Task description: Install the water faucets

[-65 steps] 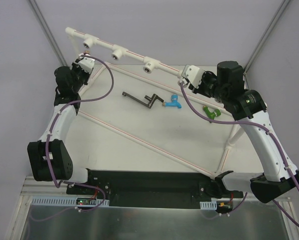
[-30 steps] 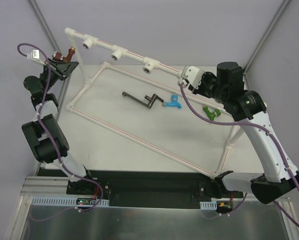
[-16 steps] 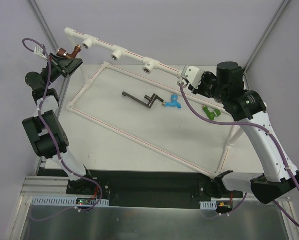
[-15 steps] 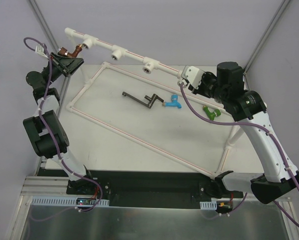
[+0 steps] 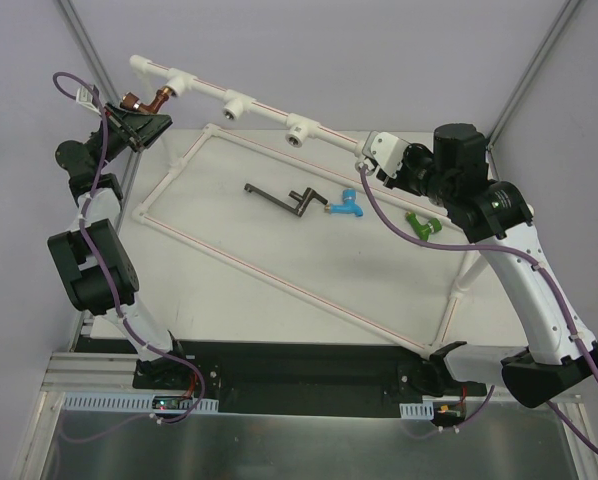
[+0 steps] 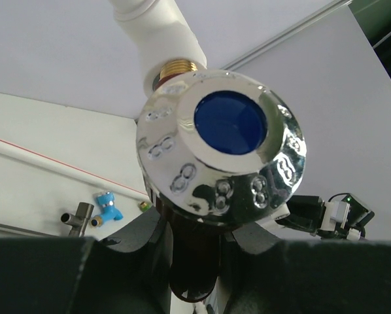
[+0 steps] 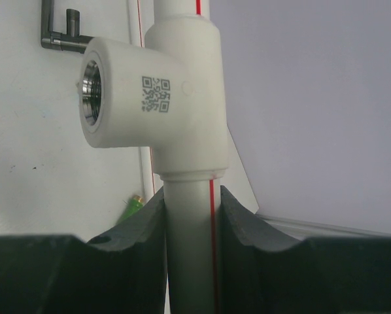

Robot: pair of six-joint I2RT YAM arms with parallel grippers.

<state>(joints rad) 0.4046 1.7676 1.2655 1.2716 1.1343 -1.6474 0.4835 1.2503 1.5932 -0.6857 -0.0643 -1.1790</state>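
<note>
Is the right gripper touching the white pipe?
Touching. The right wrist view shows the right gripper with both fingers pressed against the pipe, with no gap.

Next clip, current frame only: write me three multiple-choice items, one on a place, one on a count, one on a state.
1. The red-brown faucet is at which socket of the white pipe? A) leftmost socket B) middle C) rightmost
2. How many faucets lie on the table? A) one B) two C) three
3. The right gripper is: A) open B) shut on the white pipe C) shut on a faucet

1 A: the left gripper holds it with its brass end at that socket. 2 C: the blue faucet, the green faucet and the dark grey faucet. 3 B: its wrist view shows both fingers clamping the pipe.
</note>
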